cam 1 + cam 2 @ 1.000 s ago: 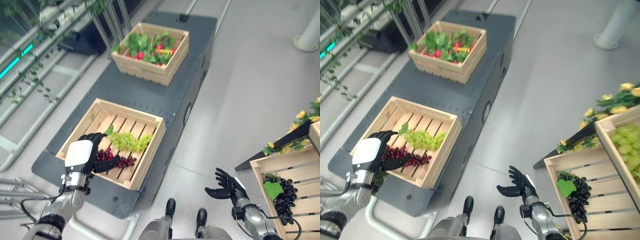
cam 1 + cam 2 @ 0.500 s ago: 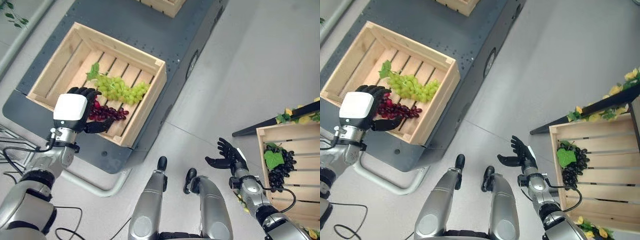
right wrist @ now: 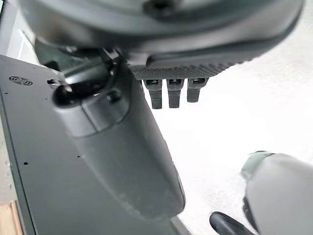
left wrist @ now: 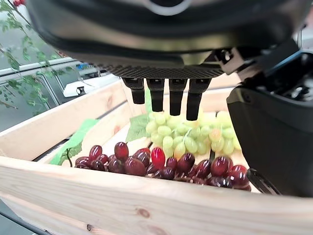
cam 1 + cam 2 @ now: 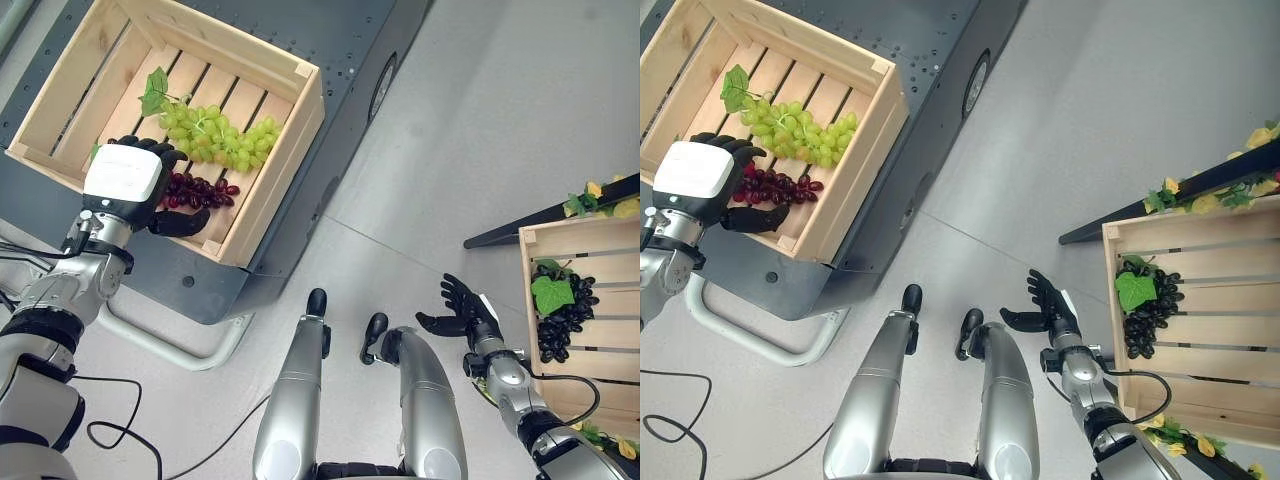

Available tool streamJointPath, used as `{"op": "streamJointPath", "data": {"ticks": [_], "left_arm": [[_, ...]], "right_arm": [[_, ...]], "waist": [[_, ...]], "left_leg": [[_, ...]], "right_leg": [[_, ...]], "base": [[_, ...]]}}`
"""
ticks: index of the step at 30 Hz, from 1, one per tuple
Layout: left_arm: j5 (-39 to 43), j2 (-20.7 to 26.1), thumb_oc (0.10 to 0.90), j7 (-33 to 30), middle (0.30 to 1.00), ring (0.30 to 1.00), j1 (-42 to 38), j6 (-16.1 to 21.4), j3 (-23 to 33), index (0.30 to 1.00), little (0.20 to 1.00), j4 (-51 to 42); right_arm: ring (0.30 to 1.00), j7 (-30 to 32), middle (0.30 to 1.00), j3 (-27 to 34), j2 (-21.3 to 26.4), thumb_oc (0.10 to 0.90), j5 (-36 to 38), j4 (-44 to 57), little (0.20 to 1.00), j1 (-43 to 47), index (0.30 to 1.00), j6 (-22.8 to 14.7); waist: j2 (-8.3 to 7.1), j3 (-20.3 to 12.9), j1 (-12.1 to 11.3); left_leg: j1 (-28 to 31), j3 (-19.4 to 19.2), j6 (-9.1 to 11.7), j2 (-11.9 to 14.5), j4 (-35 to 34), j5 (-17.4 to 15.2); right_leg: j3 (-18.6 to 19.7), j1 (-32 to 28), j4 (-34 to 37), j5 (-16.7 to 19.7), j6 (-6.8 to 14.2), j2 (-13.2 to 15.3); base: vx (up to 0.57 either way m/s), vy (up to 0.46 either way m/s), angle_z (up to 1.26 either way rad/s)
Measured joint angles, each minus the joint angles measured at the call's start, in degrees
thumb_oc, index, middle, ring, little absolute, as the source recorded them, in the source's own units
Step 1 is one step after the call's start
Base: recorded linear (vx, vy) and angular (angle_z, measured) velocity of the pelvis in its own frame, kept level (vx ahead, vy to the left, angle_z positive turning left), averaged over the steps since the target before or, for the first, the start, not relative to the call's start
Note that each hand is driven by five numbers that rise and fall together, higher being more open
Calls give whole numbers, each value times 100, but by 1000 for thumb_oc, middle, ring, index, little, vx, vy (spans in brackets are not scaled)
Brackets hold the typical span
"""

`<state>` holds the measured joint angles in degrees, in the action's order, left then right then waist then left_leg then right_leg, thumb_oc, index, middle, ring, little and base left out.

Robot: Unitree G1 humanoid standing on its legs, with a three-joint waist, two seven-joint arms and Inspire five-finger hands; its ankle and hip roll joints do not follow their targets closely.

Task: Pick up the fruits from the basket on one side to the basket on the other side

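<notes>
On the grey cart, our left hand (image 5: 125, 180) hangs open right over the red grapes (image 5: 196, 190) in the crate (image 5: 268, 170); our right hand (image 5: 463, 312) waits open

Two head cameras look steeply down from above, sharing the left crate (image 5: 268, 175), the floor (image 5: 480, 150) and the right crate (image 5: 1200, 350). The left wrist camera peers closely over that crate's near wall at grapes (image 4: 161, 164). The right wrist camera looks closely past its hand (image 3: 168, 95) toward the floor.
</notes>
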<state>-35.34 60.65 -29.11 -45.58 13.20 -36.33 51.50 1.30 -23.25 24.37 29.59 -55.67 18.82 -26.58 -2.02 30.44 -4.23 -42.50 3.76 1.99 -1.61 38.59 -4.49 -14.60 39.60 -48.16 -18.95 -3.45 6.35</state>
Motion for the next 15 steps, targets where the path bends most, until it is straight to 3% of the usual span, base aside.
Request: {"op": "streamJointPath", "data": {"ticks": [11,15], "left_arm": [[-215,104,800,720,900,900,-626,-346,-614,900,900,26],[-251,106,800,1249,900,900,-950,-667,-955,900,900,8]], "right_arm": [[900,110,900,-8,1,800,6,54,900,193,900,-14],[900,124,900,-6,0,800,12,29,900,186,900,-15]], "waist": [[-146,11,6],[-262,14,27]], "left_leg": [[-400,48,0,30,281,-116],[-598,57,0,44,358,-118]], "right_leg": [[-31,313,-128,-40,9,-37],[-46,491,-171,-33,13,-44]], "base": [[7,-4,0],[0,0,0]]}}
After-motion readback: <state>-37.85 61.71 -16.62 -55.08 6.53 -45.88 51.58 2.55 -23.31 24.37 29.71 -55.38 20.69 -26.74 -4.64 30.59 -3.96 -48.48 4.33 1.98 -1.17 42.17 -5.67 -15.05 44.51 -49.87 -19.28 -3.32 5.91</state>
